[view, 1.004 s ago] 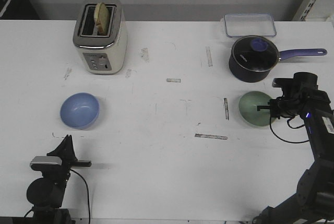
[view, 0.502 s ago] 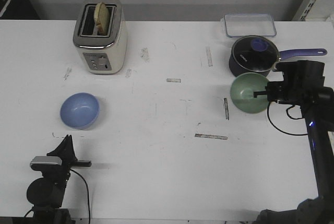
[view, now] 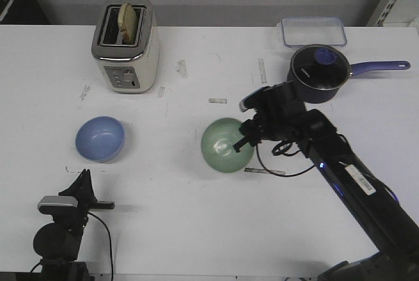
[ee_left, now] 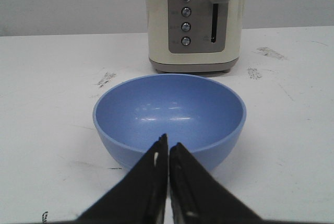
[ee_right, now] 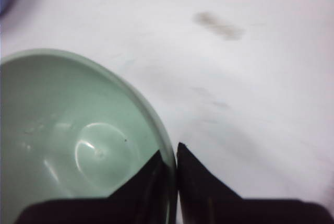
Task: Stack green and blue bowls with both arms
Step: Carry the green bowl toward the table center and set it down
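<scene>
Now right tool [view: 243, 138] grips the green bowl's [view: 224, 145] rim mid-table; left tool [ee_left: 168, 153], fingers pressed together and empty, sits just before the blue bowl [ee_left: 169, 119].

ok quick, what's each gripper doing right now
Left gripper: closed, empty, just short of the blue bowl.
Right gripper: closed on the green bowl's rim.

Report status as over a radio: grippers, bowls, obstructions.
Right gripper shut on pale mint green bowl rim, mid-table. Left gripper shut, empty, before light periwinkle blue bowl. Bare white table between bowls.
</scene>
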Robot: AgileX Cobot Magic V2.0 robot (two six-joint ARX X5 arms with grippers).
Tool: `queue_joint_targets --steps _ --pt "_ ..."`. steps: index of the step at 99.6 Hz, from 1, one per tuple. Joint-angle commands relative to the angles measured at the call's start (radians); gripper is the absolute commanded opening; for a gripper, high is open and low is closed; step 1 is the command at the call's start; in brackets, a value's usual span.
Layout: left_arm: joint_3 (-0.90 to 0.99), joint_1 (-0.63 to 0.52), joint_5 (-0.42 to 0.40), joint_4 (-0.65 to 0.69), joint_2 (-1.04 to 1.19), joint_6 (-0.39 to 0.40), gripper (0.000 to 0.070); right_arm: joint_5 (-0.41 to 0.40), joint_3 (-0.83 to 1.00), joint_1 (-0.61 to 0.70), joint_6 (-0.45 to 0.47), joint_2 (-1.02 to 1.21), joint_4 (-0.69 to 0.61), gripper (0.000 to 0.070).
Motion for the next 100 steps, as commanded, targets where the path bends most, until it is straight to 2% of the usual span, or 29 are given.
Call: queue_joint_targets --steps 1,16,34,67,70,73,79,80,86,90,100 --pt "-0.021 0.001 0.0 0.011 -0.002 -0.002 0.0002 0.001 0.01 0.045 0.011 0.057 0.013 0.0" --pt "-0.021 0.001 0.0 0.011 -0.002 -0.002 0.0002 0.004 0.01 0.109 0.006 0.158 0.024 0.0" --pt "-0.021 0.001 0.0 0.011 -0.002 -0.001 0.0002 0.005 0.01 0.127 0.005 0.258 0.043 0.0" --pt "-0.021 0.001 0.0 0.011 -0.002 -0.002 0.0002 0.003 0.01 0.128 0.005 0.291 0.07 0.001" --pt "-0.021 0.001 0.0 0.011 -0.002 -0.002 0.0001 -0.001 0.01 0.128 0.005 0.291 0.068 0.0032" --pt "-0.021 0.001 0.0 0.011 -0.002 -0.001 0.0002 -0.008 0.01 0.128 0.005 0.291 0.065 0.0087" --pt "-0.021 0.001 0.0 0.011 -0.002 -0.001 0.0002 -0.016 0.011 0.128 0.005 0.29 0.06 0.0257" --pt "-0.021 0.001 0.0 0.011 -0.002 -0.001 0.0002 -0.016 0.011 0.128 0.005 0.29 0.059 0.0304" --pt "-0.021 0.001 0.0 0.011 -0.002 -0.001 0.0002 -0.015 0.014 0.128 0.005 0.287 0.058 0.0432" --pt "-0.021 0.001 0.0 0.012 -0.002 -0.001 0.0001 -0.015 0.015 0.127 0.005 0.28 0.059 0.0464" --pt "-0.021 0.001 0.0 0.011 -0.002 -0.001 0.0002 -0.015 0.033 0.122 0.005 0.255 0.058 0.0464"
